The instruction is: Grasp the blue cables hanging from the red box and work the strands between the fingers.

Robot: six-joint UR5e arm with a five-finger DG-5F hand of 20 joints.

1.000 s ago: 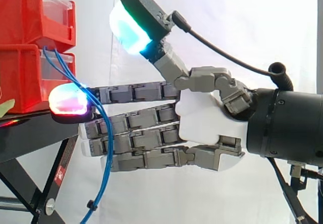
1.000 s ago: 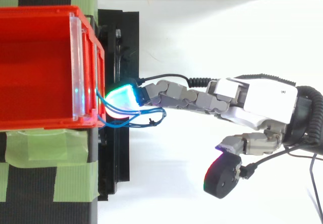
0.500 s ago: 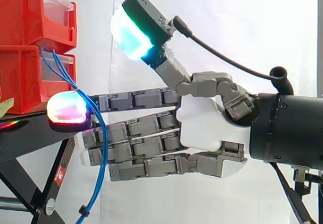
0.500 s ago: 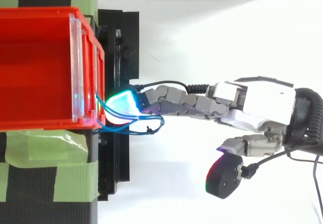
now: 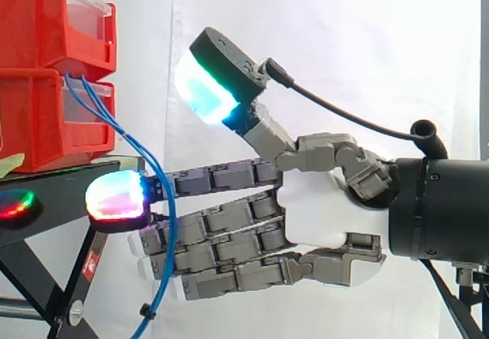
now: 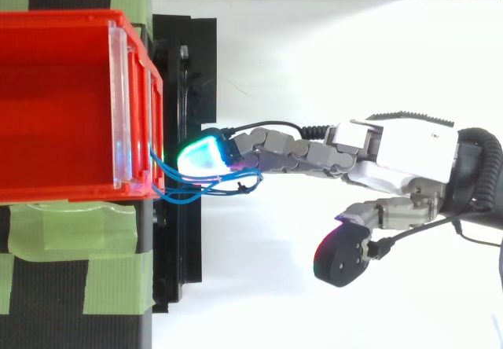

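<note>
Thin blue cables (image 5: 105, 114) hang out of the lower red bin (image 5: 38, 121) and run down past the black stand (image 5: 53, 201). My hand (image 5: 321, 209) reaches in from the right with its fingers straight and level. The strands lie across the fingers just behind the glowing red-blue fingertip (image 5: 114, 198) and drop on below them. The thumb is lifted high and away from the strands, its cyan pad (image 5: 202, 91) turned toward the bins. From above, the blue cables (image 6: 212, 185) loop beside the cyan-lit fingertip, close to the red bin's front wall (image 6: 153, 105).
A second red bin (image 5: 46, 18) is stacked on the lower one. Green tape (image 6: 71, 235) covers the stand in front of and behind the bins. The stand's black legs (image 5: 76, 278) slope down under the hand. A white curtain hangs behind.
My hand has dropped lower and drawn back a little to the right, away from the bin. The lit fingertip now hangs below the stand's edge, and the blue strands are pulled outward with it.
</note>
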